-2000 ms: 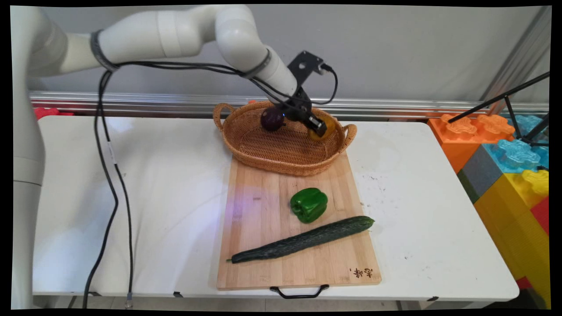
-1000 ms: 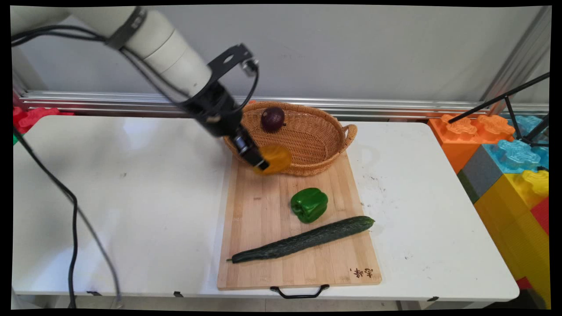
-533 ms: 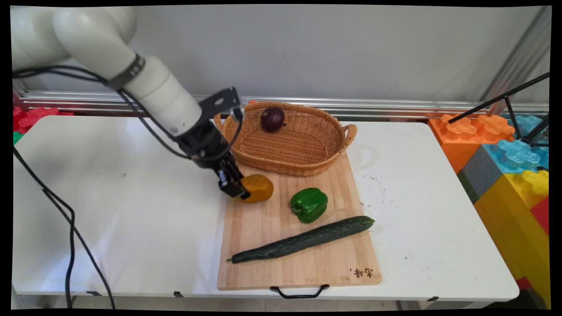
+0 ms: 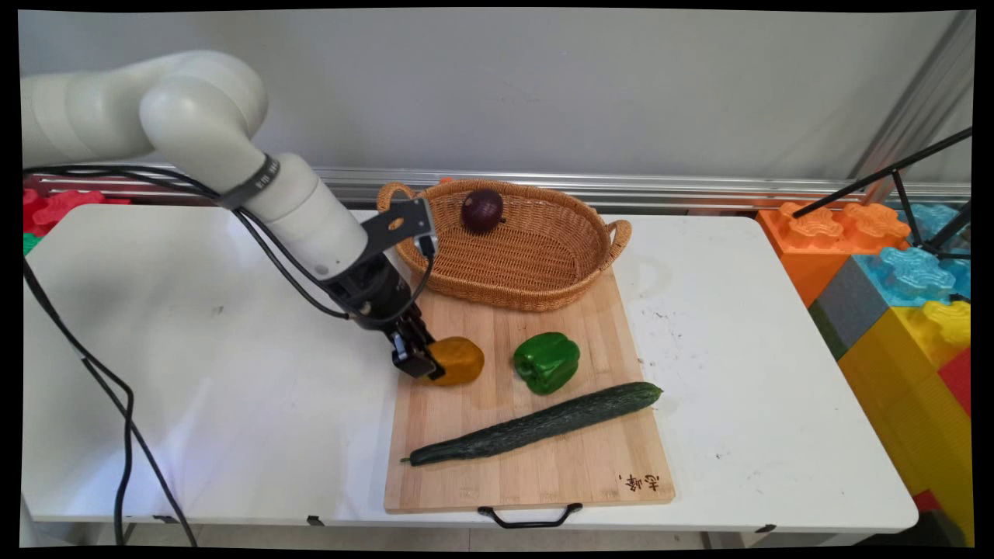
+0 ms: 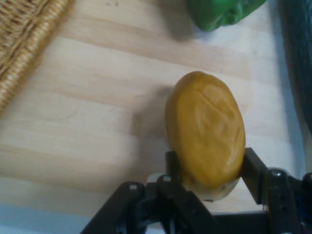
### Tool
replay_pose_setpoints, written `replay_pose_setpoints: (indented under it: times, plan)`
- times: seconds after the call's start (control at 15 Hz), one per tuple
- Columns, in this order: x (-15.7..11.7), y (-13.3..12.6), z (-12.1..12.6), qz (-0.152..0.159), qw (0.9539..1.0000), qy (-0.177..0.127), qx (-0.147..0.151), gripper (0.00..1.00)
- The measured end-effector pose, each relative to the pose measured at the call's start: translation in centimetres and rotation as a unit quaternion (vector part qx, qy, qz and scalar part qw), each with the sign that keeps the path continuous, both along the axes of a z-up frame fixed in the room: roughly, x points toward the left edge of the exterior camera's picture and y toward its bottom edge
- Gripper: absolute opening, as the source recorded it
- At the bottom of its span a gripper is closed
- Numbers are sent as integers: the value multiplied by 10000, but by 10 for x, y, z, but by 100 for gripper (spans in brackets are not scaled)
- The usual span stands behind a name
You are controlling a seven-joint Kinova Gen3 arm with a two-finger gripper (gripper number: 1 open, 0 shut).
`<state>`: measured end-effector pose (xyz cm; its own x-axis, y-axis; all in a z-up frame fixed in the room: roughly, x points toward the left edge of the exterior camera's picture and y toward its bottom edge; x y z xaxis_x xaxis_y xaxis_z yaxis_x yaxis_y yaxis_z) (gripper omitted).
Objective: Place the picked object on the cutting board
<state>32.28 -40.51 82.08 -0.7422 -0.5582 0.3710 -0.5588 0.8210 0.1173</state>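
My gripper (image 4: 425, 363) is shut on a yellow-orange potato (image 4: 458, 360), low over the left part of the wooden cutting board (image 4: 474, 473). In the hand view the potato (image 5: 207, 131) sits between the two fingers (image 5: 254, 170), just above the board (image 5: 87, 122); whether it touches the wood I cannot tell. A green bell pepper (image 4: 547, 362) lies just right of the potato, and its edge shows as the pepper (image 5: 222, 12) in the hand view. A long dark cucumber (image 4: 536, 424) lies diagonally across the board's near half.
A wicker basket (image 4: 575, 268) stands on the board's far end, with a dark purple onion (image 4: 482, 210) at its back rim. The basket's weave (image 5: 24, 34) shows in the hand view. Coloured toy blocks (image 4: 893, 272) are stacked at the right. Black cables (image 4: 124, 419) hang at the left.
The gripper carried the potato out of the basket, leftward and toward the near side, then lowered it over the board's left part. The onion, pepper and cucumber stayed put.
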Motion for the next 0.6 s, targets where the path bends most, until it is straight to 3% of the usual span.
replay_pose_setpoints:
  times: [0.2,0.27,0.6]
  plan:
    - [-3,1,-7,-12,10000,76,42,0]
    - [-4,1,-9,-19,9999,91,55,100]
    - [-6,2,-9,-42,9998,156,62,100]
